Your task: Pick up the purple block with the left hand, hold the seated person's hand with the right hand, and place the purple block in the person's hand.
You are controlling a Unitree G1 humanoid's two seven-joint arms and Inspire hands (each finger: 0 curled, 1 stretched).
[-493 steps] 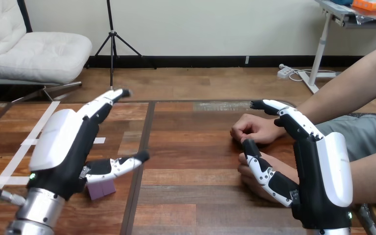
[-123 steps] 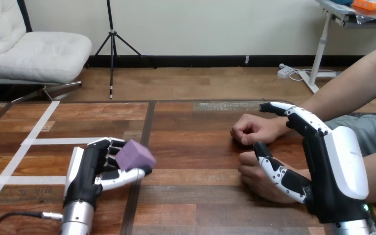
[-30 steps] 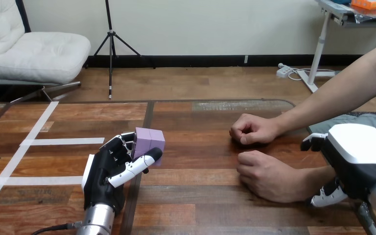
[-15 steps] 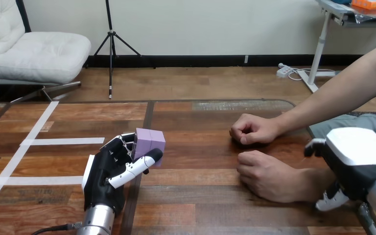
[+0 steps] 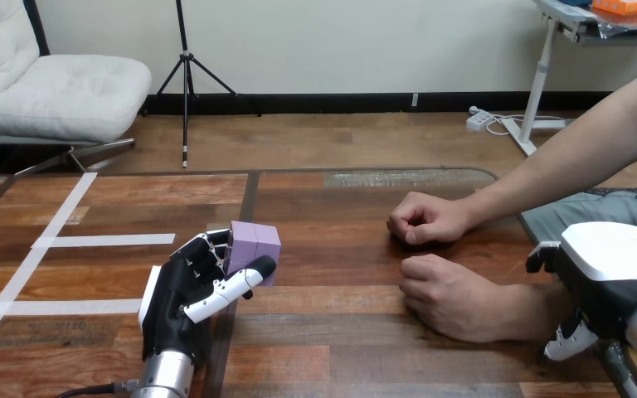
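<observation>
Left hand (image 5: pixel 184 292) curled round purple block (image 5: pixel 254 243), seemingly lifted over table (image 5: pixel 332 332). Person's nearer hand (image 5: pixel 446 295) lies well right of block, knuckles up, curled. Right hand (image 5: pixel 610 267) over that wrist; grasp cannot be told.

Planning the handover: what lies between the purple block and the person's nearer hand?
Head view: only bare wooden table between the purple block and the person's nearer hand.

A robotics lab, it seems: white tape lines (image 5: pixel 104 240) mark the wooden table (image 5: pixel 340 332) under a robot hand (image 5: pixel 178 294)
</observation>
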